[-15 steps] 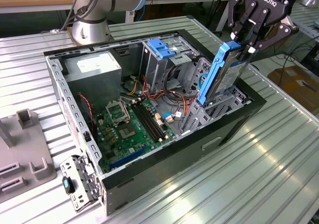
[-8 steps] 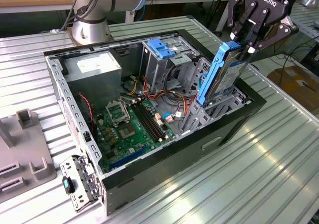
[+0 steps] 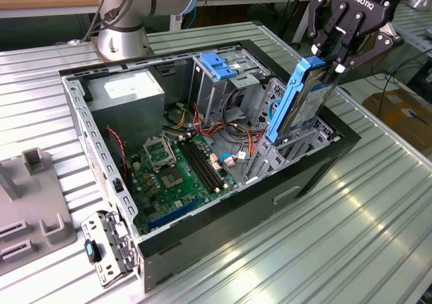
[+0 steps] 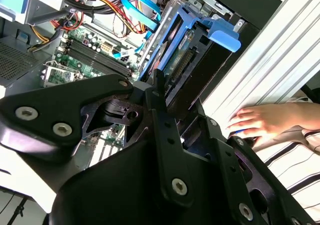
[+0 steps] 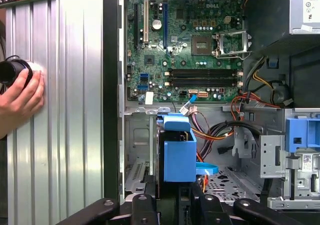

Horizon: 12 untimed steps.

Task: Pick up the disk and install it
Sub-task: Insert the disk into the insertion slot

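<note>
The disk, a grey drive in bright blue carrier rails, stands steeply tilted over the drive bay at the exterior view's right end of the open computer case. Its lower end reaches down among the bay's metal walls. My gripper is shut on the disk's upper end, with a black finger on either side. In the second wrist view the disk stretches away from my gripper into the case. In the first wrist view the disk's blue end sits just beyond my gripper.
Inside the case lie a green motherboard, a power supply, a grey drive cage with a blue latch and loose cables. A person's hand rests on the ribbed table beside the case. A grey fixture stands at the exterior view's left.
</note>
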Motion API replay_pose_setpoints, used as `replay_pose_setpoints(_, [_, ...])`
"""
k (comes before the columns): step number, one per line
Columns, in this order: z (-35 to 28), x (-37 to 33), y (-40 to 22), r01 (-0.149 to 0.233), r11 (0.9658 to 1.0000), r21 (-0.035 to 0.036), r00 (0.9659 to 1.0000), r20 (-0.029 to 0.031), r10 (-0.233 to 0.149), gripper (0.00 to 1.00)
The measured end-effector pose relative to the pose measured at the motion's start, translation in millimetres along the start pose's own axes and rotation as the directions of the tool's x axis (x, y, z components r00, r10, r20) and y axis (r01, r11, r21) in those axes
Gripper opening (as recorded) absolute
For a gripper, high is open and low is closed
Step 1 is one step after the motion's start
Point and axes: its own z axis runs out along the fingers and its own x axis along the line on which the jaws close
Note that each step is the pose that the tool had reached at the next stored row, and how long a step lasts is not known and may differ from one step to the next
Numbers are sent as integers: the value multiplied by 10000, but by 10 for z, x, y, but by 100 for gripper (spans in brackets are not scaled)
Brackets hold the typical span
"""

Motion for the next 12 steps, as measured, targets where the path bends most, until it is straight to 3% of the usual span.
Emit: replay_pose_setpoints(12, [30, -1, 0, 0, 10000, 0, 10000, -1, 0, 35])
